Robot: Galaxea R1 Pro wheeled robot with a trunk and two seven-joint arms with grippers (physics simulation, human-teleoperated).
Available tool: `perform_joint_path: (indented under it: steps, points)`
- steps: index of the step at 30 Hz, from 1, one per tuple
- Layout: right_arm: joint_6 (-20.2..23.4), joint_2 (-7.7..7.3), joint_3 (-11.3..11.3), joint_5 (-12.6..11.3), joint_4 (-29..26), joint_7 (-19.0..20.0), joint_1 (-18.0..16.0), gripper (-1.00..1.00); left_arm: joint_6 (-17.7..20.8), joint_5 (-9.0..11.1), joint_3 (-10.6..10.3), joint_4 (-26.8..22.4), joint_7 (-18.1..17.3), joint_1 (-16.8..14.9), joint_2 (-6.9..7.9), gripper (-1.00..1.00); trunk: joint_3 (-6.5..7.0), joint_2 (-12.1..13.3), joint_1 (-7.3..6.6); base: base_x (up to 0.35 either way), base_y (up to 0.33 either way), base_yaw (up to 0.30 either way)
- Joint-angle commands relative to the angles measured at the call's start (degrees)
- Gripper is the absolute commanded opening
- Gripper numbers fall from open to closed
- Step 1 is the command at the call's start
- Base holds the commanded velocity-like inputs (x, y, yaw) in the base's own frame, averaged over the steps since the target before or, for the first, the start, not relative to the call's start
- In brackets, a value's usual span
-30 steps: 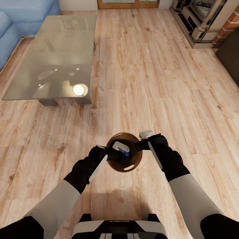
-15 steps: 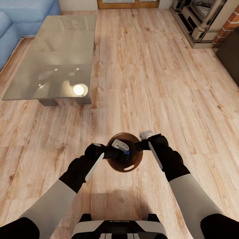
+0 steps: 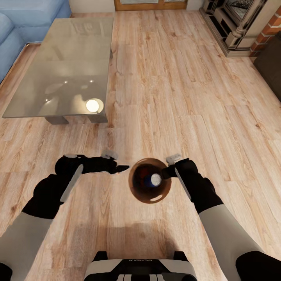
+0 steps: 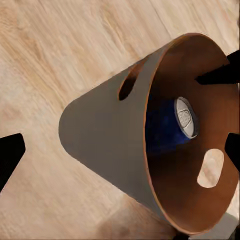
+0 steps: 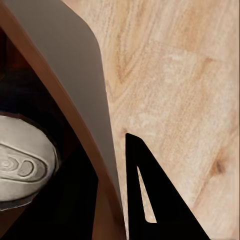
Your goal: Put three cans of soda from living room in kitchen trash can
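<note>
One soda can [image 3: 155,180] inside bin [image 3: 137,193], left fingers [image 3: 121,168] outside — apart

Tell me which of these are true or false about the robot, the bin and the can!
1. A dark blue soda can sits inside the wooden trash can. True.
2. The left gripper is holding the can. False: it is beside the bin, apart from it, with nothing in it.
3. The right gripper grips the bin's rim. True.
4. The bin stands on the glass table. False: it is over the wood floor.
5. Two orange cans lie on the floor. False: none are visible there.
</note>
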Motion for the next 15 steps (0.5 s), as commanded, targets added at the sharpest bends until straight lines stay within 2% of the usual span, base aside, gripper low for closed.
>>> perform_joint_path:
  steps: [1, 2, 3, 4, 5, 8, 11, 15]
  points:
    - [0.3, -0.01, 0.1, -4.5, 0.0, 0.4, 0.0, -1.00, 0.3, 0.3, 4.3, -0.5, -3.5, 0.3, 1.83, 1.00, 0.00, 0.0, 0.00, 0.000, 0.000, 0.000]
    - [0.3, -0.02, 0.1, -4.5, 0.0, 0.4, 0.0, -1.00, 0.3, 0.3, 5.9, -0.6, -4.5, 0.4, 2.45, 1.00, 0.00, 0.0, 0.00, 0.000, 0.000, 0.000]
    - [0.3, -0.05, 0.1, -4.5, 0.0, 0.4, 0.0, -1.00, 0.3, 0.4, 9.2, -0.8, -6.5, 0.7, 3.77, 1.00, 0.00, 0.0, 0.00, 0.000, 0.000, 0.000]
    - [0.3, -0.09, 0.1, -4.5, 0.0, 0.4, 0.0, -1.00, 0.3, 0.4, 10.9, -0.8, -7.5, 0.8, 4.38, 1.00, 0.00, 0.0, 0.00, 0.000, 0.000, 0.000]
    - [0.3, -0.17, 0.1, -4.5, 0.0, 0.4, 0.0, -1.00, 0.2, 0.4, 14.2, -0.9, -9.2, 1.0, 5.28, 1.00, 0.00, 0.0, 0.00, 0.000, 0.000, 0.000]
    - [0.3, -0.44, 0.0, -4.5, 0.0, 0.4, 0.0, -1.00, -0.1, 0.2, 19.7, -0.8, -11.4, 1.2, 6.37, 1.00, 0.00, 0.0, 0.00, 0.000, 0.000, 0.000]
    - [0.3, -0.60, -0.1, -4.6, 0.0, 0.4, 0.0, -1.00, -0.4, 0.0, 21.4, -0.6, -11.8, 2.1, 6.67, 1.00, 0.00, 0.0, 0.00, 0.000, 0.000, 0.000]
    - [0.3, -1.30, -0.4, -4.6, 0.0, 0.5, 0.1, -1.00, -5.5, -0.2, 22.3, 1.6, -11.2, 5.4, 6.79, 1.00, 0.00, 0.0, 0.00, 0.000, 0.000, 0.000]
